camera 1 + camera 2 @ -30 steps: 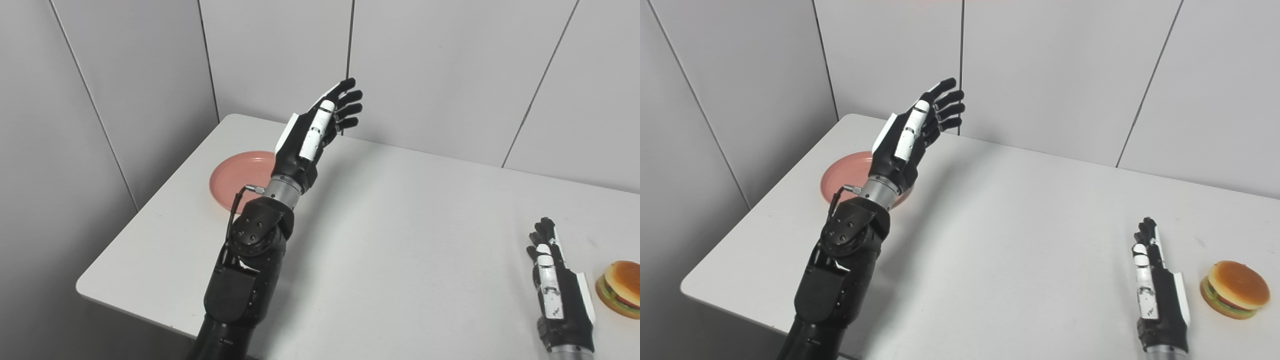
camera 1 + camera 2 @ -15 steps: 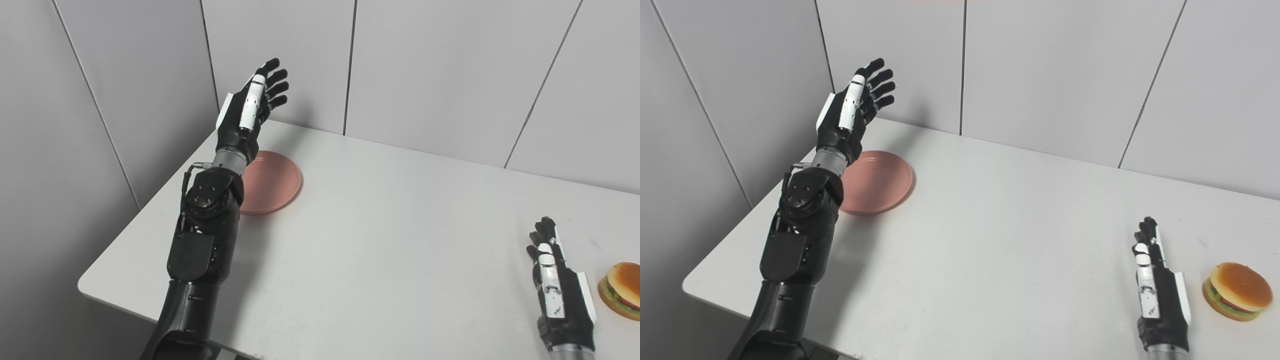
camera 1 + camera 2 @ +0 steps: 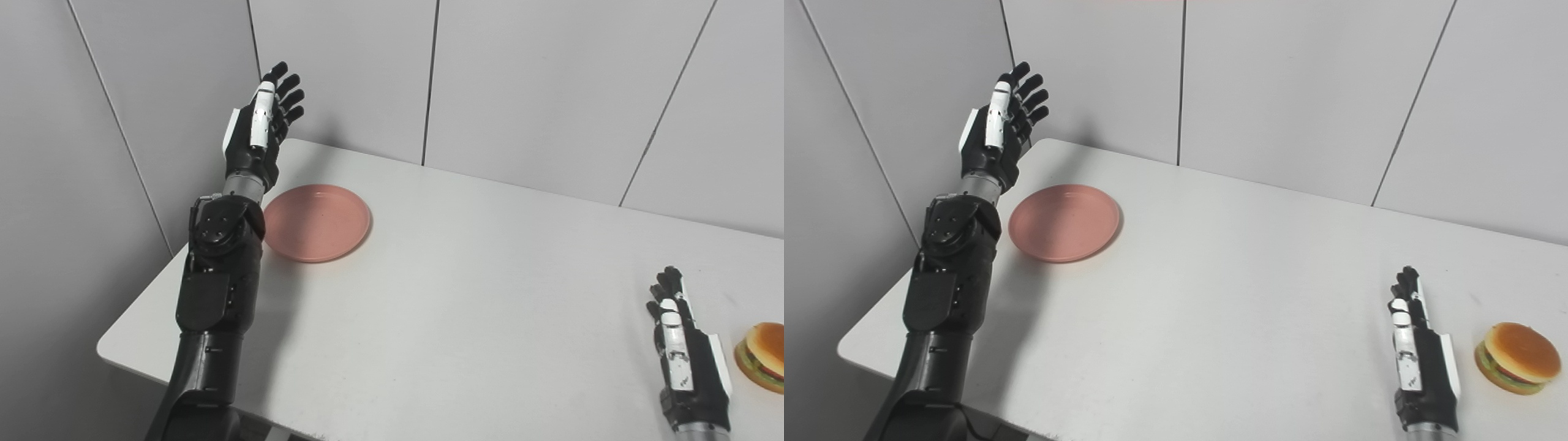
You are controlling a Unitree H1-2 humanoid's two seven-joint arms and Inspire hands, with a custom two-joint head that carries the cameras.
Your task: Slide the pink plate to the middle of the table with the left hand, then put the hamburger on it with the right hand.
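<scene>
A pink plate [image 3: 317,222] lies flat near the far left corner of the white table [image 3: 465,294]. My left hand [image 3: 260,128] is raised above the table's left edge, just left of the plate, open with fingers spread and holding nothing. A hamburger [image 3: 1518,358] sits at the near right of the table. My right hand [image 3: 1421,361] rests open and on its edge on the table just left of the hamburger, not touching it. The plate also shows in the right eye view [image 3: 1064,222].
Grey wall panels [image 3: 539,86] stand close behind the table and along its left side. The table's left edge [image 3: 141,300] runs right beside my left forearm [image 3: 214,288].
My left arm has swung left, from in front of the plate to its left side, and the hand has risen. The plate is now fully uncovered. The right hand has not moved.
</scene>
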